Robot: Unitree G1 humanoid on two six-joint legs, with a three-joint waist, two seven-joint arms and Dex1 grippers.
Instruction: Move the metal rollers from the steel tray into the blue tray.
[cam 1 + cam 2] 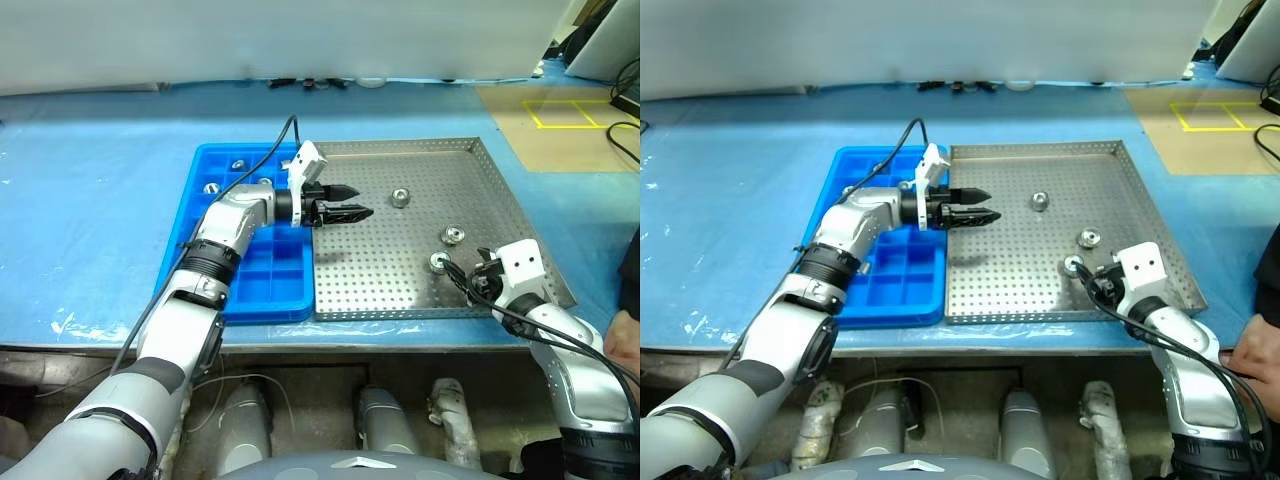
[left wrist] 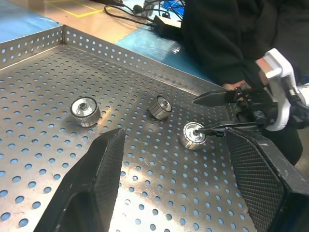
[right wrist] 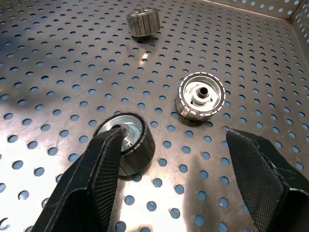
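Rollers [image 1: 400, 197]: three lie in the steel tray [image 1: 400, 270], three in the blue tray [image 1: 262, 275]. Both the left gripper [image 1: 345, 203] and right gripper [image 1: 462, 277] are open and empty.

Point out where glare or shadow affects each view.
Left eye view: the left gripper casts a soft shadow on the steel tray. Right wrist view: bright glare streaks on the tray floor beside the metal rollers.

Six metal rollers [image 1: 399, 197], two trays [image 1: 420, 290]
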